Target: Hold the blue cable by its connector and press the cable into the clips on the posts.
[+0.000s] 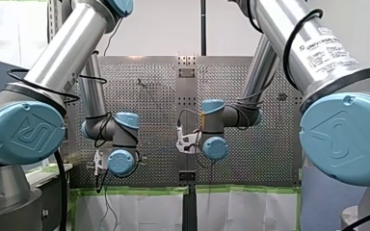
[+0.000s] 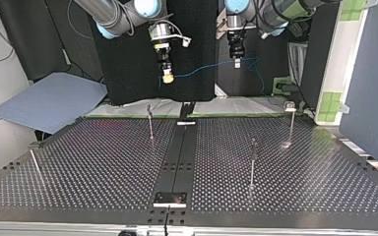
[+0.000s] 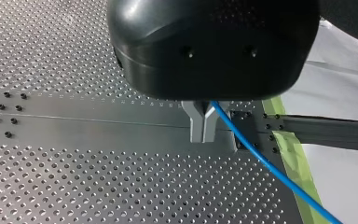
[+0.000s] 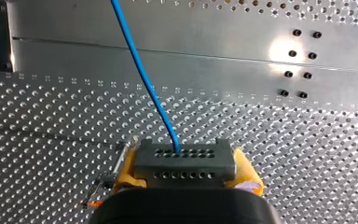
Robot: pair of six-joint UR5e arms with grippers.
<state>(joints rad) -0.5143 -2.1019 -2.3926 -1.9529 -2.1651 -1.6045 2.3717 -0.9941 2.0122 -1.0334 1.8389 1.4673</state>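
Observation:
In the right wrist view my right gripper (image 4: 185,171) is shut with its yellow pads (image 4: 248,175) on a grey connector (image 4: 184,158), and the blue cable (image 4: 142,74) runs ahead out of it. My left gripper (image 3: 203,139) has its metal fingers shut on the blue cable (image 3: 270,168), which trails off beside them. Across the table, my right gripper (image 2: 167,75) hangs at the left and my left gripper (image 2: 236,62) at the right, both high above the plate. The cable (image 2: 202,69) sags between them. Thin posts (image 2: 150,123) (image 2: 252,162) (image 2: 291,123) stand on the perforated table (image 2: 103,162).
A leaning thin rod (image 2: 34,161) stands at the top view's left on the plate. A dark centre strip (image 2: 179,157) with a small bracket (image 2: 170,199) divides the table. A blue sheet (image 2: 49,101) lies beyond the far left corner.

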